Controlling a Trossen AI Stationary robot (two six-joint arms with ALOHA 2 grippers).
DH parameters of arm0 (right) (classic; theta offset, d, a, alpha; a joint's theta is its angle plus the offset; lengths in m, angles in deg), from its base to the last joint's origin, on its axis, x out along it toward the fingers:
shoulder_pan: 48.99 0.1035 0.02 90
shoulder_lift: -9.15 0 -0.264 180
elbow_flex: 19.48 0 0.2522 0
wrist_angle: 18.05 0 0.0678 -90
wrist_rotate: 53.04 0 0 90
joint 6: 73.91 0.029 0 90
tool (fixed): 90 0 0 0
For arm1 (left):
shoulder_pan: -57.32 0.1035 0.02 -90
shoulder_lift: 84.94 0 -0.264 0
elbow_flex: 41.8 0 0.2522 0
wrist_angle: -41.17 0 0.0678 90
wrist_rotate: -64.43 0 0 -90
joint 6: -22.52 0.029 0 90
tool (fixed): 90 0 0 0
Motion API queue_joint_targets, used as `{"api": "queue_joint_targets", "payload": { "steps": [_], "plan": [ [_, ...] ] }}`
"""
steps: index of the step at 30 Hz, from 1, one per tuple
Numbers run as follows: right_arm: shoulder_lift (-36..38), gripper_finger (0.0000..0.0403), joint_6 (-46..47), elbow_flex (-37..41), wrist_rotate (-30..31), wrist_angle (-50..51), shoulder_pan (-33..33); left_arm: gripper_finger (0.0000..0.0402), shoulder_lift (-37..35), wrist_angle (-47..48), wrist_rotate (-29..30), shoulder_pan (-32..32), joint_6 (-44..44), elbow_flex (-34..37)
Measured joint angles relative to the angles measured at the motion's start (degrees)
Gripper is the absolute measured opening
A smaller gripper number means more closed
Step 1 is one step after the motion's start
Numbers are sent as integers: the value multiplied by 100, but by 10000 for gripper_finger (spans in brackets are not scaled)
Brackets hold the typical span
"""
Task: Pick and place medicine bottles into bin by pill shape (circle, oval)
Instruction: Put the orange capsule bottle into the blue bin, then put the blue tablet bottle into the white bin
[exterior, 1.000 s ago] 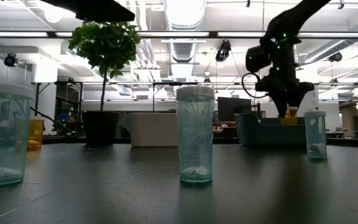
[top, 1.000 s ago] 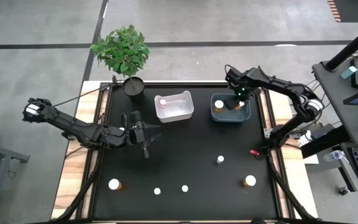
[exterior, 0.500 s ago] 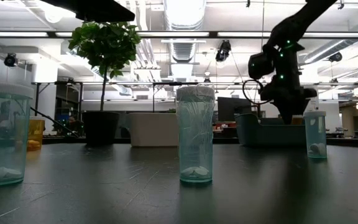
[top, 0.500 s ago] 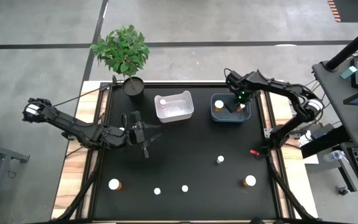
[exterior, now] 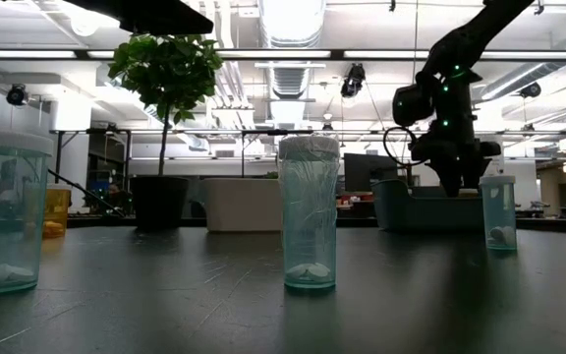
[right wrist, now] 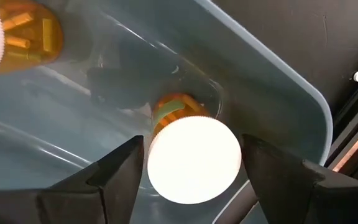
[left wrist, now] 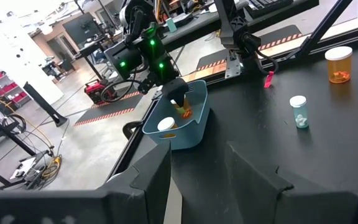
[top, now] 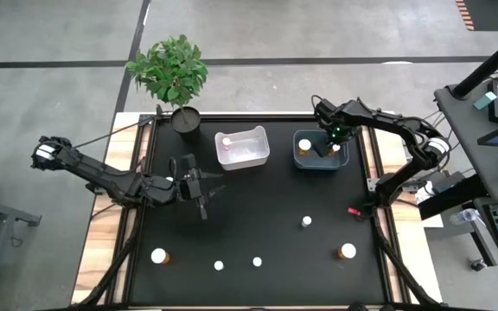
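Right end effector (top: 333, 145) hangs inside the blue bin (top: 302, 161), upper right of the high view, fingers spread either side of an amber-orange bottle (right wrist: 194, 158) with a white cap, standing on the bin floor. Left end effector (top: 199, 185) waits mid-left, fingers apart.

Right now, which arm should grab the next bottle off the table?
Probably left. The left gripper hangs free over the table, nearer the bottles along the front edge. The right gripper is down inside the blue bin, around an amber bottle there.
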Motion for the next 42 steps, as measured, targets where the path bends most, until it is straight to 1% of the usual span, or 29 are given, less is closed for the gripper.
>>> {"api": "queue_joint_targets", "payload": {
  "steps": [6, 15, 22, 28, 33, 38, 42],
  "plan": [
    [0, 269, 15, -162, -2, 180, 0, 136, 0, 0, 2, 0, 0, 0],
    [41, 257, 171, -617, 0, 744, 79, 136, -1, 0, 1, 0, -4, 0],
    [490, 247, 438, -734, -9, 831, 458, 136, 0, 0, 0, 0, -100, 0],
    [1142, 246, 838, -706, -7, 812, 996, 136, 0, 0, 0, 0, -107, 0],
    [1672, 246, 1179, -590, -7, 642, 1614, 136, 0, 0, 0, 0, -120, 0],
    [2145, 239, 1449, -334, 8, 136, 2269, 136, 0, 0, 0, 0, -239, 0],
    [2446, 235, 1470, -88, 243, -337, 2845, 136, 0, 0, 0, 0, -253, 0]
  ]
}}
